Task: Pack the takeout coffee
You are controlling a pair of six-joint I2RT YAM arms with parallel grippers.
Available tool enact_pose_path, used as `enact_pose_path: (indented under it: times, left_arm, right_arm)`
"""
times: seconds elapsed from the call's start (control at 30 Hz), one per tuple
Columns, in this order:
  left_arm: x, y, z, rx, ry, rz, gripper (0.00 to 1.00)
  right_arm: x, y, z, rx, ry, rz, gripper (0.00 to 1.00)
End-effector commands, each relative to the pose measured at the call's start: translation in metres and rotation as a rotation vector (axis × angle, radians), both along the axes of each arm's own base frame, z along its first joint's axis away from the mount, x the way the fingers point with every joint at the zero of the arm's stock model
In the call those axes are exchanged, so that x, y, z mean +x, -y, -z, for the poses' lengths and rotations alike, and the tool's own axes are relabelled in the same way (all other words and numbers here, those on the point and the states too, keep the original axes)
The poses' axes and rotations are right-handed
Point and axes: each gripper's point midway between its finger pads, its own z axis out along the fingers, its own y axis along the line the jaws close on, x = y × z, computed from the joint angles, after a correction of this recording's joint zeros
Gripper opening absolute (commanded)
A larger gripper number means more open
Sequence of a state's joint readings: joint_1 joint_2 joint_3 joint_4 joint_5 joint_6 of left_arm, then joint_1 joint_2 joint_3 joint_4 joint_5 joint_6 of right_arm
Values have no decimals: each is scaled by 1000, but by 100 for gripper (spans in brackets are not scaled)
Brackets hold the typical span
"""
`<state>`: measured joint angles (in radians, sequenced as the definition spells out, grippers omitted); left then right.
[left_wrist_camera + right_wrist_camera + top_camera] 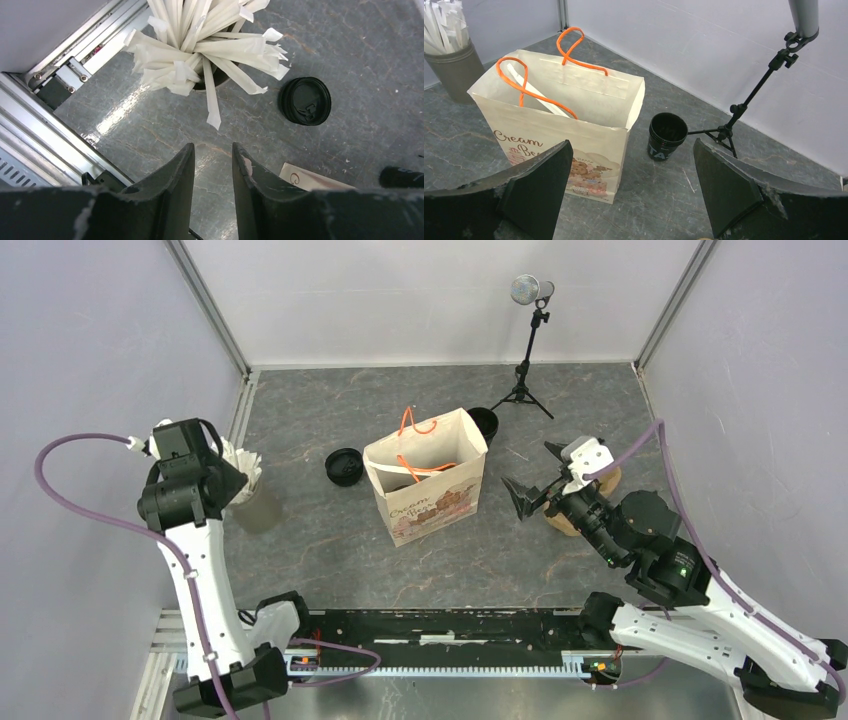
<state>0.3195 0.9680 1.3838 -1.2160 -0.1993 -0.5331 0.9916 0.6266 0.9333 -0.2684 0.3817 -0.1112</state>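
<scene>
Right gripper (631,144) spread, paper bag (549,130) beside black cup (666,135), straws (441,25)

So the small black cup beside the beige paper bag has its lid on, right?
No: the small black disposable cup stands open, lidless, beside the beige paper bag with orange handles, as the right wrist view shows. A round black plastic lid lies apart.

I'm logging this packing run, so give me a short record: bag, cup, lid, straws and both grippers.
paper bag: upright, open, one wrapped straw inside
black cup: upright, no lid, by bag's far right corner
black lid: lying flat, left of bag
straw holder: holds wrapped straws, far left
left gripper: open, empty, by straw holder
right gripper: wide open, empty, facing bag
</scene>
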Motion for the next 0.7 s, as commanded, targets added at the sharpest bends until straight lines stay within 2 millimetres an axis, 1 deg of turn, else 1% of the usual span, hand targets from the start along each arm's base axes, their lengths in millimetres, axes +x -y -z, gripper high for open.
enact_pose_path:
  times: [0.0,0.13,0.27,0.33,0.5,0.67]
  left_arm:
    - [22,-5,11,-38,35,-38,42]
    - [34,-10,19,-35,93,-75,44]
    - [36,-11,37,-63,51,-98,45]
    - [32,-16,46,-48,15,-124,46]
    - [37,-23,47,2,28,-108,44]
    - [37,-16,55,-45,6,-100,42]
  right_arm:
    - [-5,1,-26,80,29,-20,97]
    - [-6,3,-26,86,34,-17,97]
    - [-5,9,-30,85,49,2,97]
    - [-5,11,-31,84,57,9,97]
    - [-5,12,-30,77,59,13,97]
    - [-3,13,-30,78,62,23,97]
